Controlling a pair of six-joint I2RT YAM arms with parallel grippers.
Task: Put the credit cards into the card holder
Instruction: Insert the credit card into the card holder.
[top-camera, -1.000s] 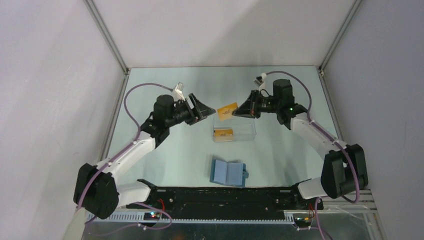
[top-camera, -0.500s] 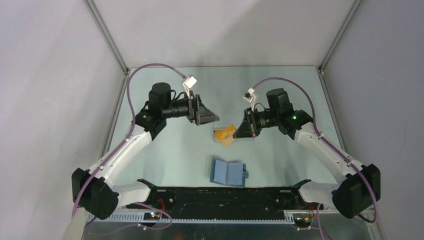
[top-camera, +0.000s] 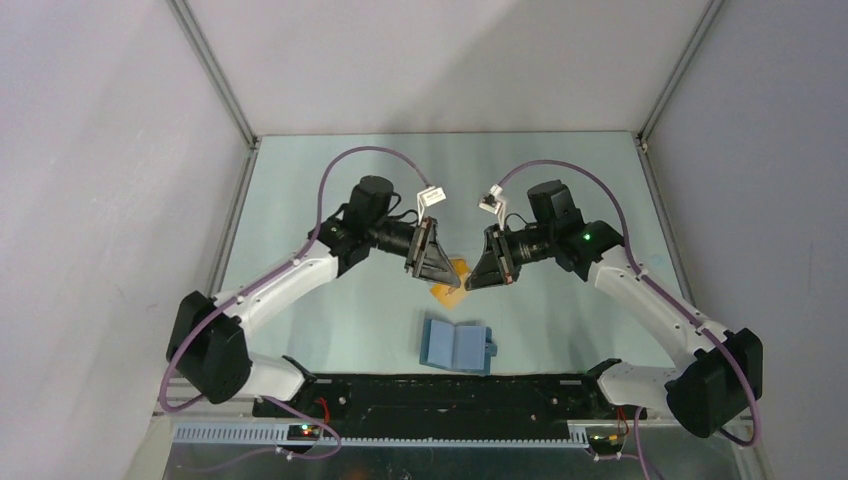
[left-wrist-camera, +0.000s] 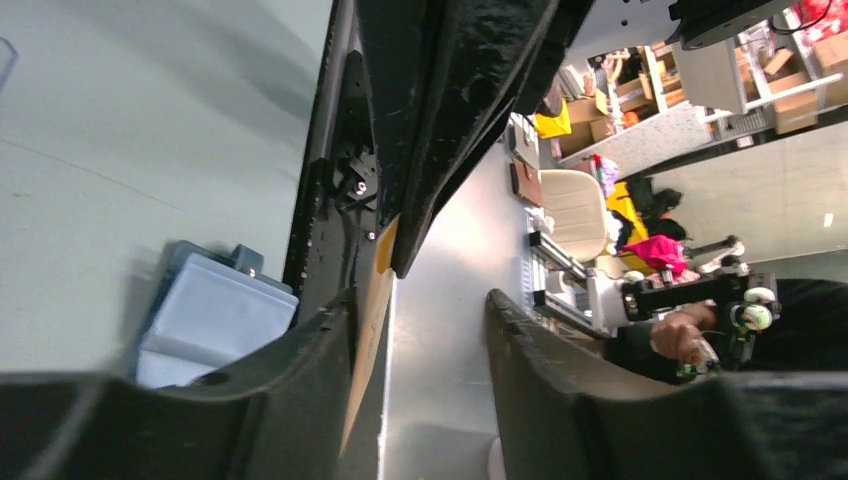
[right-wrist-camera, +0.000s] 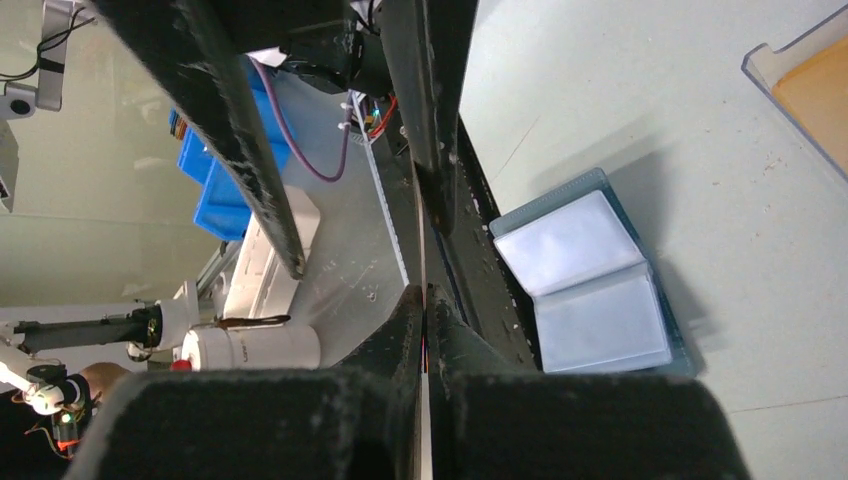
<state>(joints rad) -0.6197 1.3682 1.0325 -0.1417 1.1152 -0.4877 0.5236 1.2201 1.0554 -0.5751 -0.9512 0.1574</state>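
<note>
My right gripper (top-camera: 476, 280) is shut on an orange-gold credit card (top-camera: 446, 293) and holds it edge-on above the table; in the right wrist view the gripper (right-wrist-camera: 423, 292) pinches the card as a thin sliver. My left gripper (top-camera: 438, 274) is open and faces the right one. In the left wrist view (left-wrist-camera: 420, 300) its jaws straddle the card (left-wrist-camera: 366, 335), which lies against one finger (left-wrist-camera: 260, 390). The blue card holder (top-camera: 457, 346) lies open on the table just nearer, with its pale inside up (right-wrist-camera: 590, 290), and also shows in the left wrist view (left-wrist-camera: 205, 322).
A clear plastic box (right-wrist-camera: 775, 62) with another orange card (right-wrist-camera: 822, 95) inside stands on the table behind the grippers, mostly hidden in the top view. The black base rail (top-camera: 450, 388) runs along the near edge, just in front of the card holder.
The right gripper brought the card toward the near side, off the box. The left arm swung right and its open jaws closed in around the card.
</note>
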